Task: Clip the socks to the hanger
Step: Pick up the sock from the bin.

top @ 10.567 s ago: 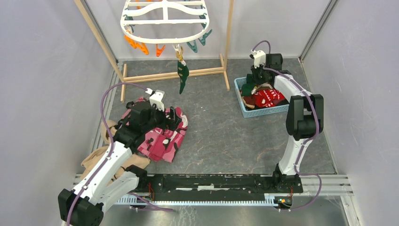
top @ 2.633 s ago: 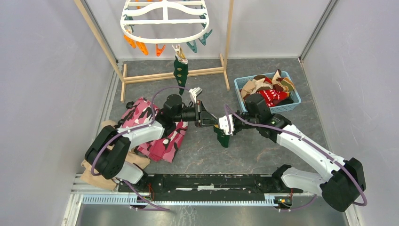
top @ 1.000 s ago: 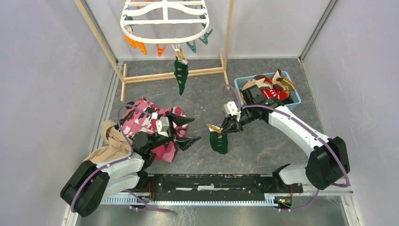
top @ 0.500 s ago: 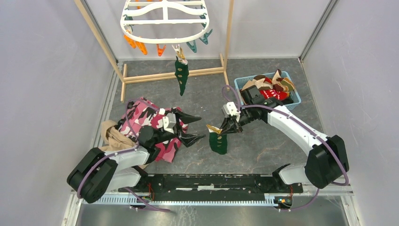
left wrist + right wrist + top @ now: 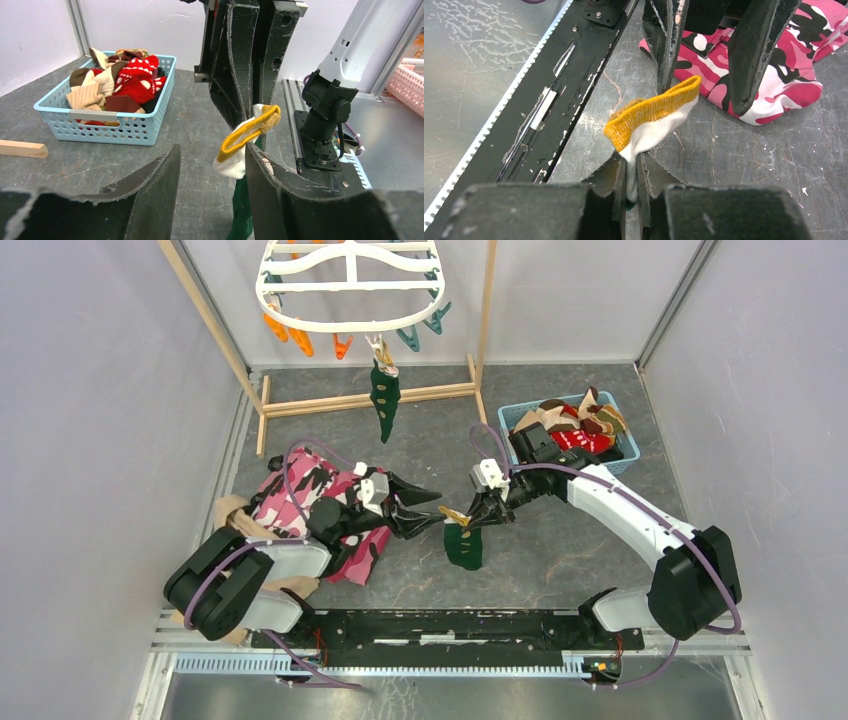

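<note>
Green sock [image 5: 464, 545] pinched shut in right gripper [image 5: 476, 518], held just under its yellow-and-white cuff [image 5: 651, 112]. The rest dangles below the tips. Left gripper [image 5: 438, 511] faces it nose to nose, jaws parted, gripping nothing. Cuff sits in that gap, close to one finger [image 5: 290, 200]. Hanger [image 5: 350, 315] well beyond both grippers, with a clipped sock [image 5: 384, 400]. Basket [image 5: 115, 130] of socks [image 5: 125, 82] behind right gripper.

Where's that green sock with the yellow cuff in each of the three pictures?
Top view: centre, sock dangling from the right tool.
Left wrist: sock at centre, just ahead.
Right wrist: sock at centre, pinched from below.
Shared landmark: the open left tool, facing the yellow cuff in all three.
</note>
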